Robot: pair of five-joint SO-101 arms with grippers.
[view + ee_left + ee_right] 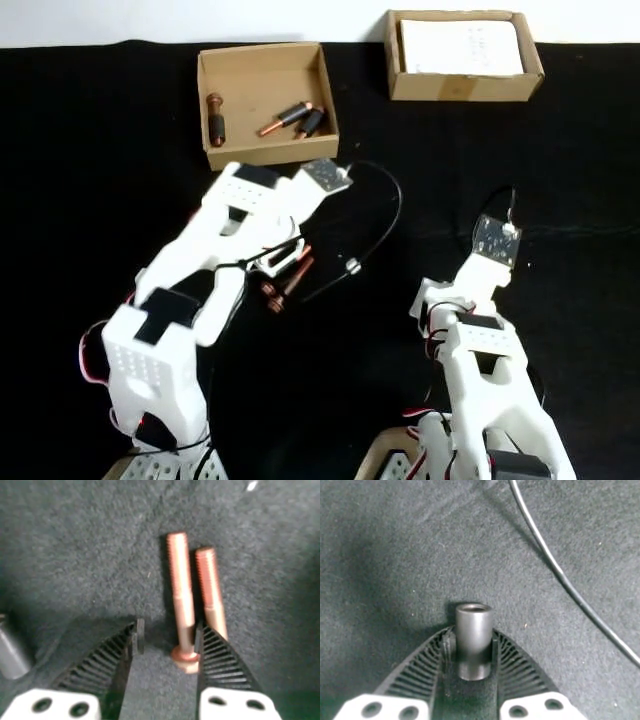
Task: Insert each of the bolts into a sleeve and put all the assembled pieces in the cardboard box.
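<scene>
Two copper bolts [181,590] [212,595] lie side by side on the black cloth; in the high view the bolts [287,280] are at table centre. My left gripper [169,632] is open and low over them, with the head of one bolt between its fingers. My right gripper [472,635] is shut on a dark grey sleeve [473,637], held upright with its bore showing. The cardboard box [270,152] at the back holds three assembled pieces [215,118] [287,117] [313,122].
A second cardboard box [465,85] with a white sheet inside stands at the back right. A black cable [385,225] loops across the cloth between the arms, and the cable [555,565] passes close to the right gripper. A small whitish piece [352,266] sits on the cable.
</scene>
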